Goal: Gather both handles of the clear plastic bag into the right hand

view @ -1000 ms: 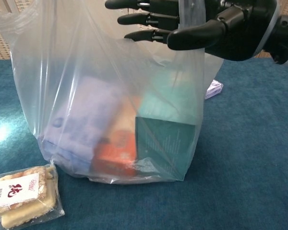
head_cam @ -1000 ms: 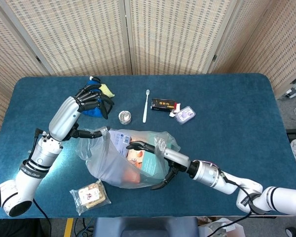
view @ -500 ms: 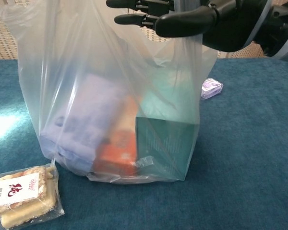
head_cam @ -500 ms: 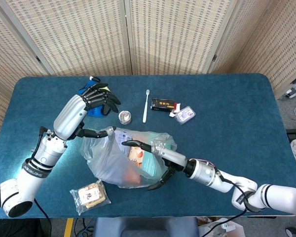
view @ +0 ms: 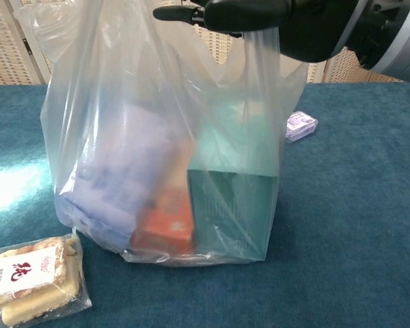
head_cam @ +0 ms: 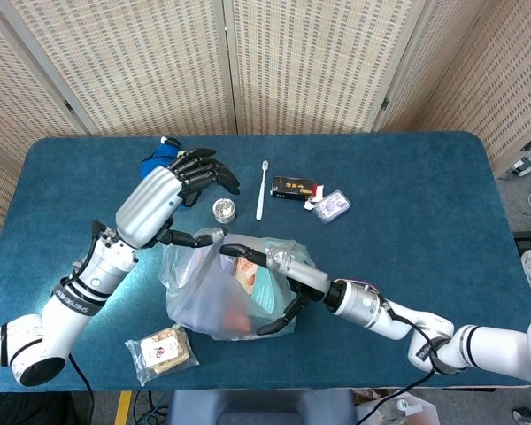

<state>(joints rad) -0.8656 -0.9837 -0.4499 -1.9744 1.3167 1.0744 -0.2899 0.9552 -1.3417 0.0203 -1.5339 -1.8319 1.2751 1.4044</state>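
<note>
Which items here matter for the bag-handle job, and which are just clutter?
Job:
clear plastic bag
left handle, hooked over the left hand's thumb
right hand, its fingers through the other handle

Lying about:
snack packet
toothbrush
small tin
dark box
purple case
blue item behind the left hand

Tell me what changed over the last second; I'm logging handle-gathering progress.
The left hand carried its handle rightward toward the right hand, narrowing the clear plastic bag. The right hand keeps the other handle. The snack packet and toothbrush stayed put.
</note>
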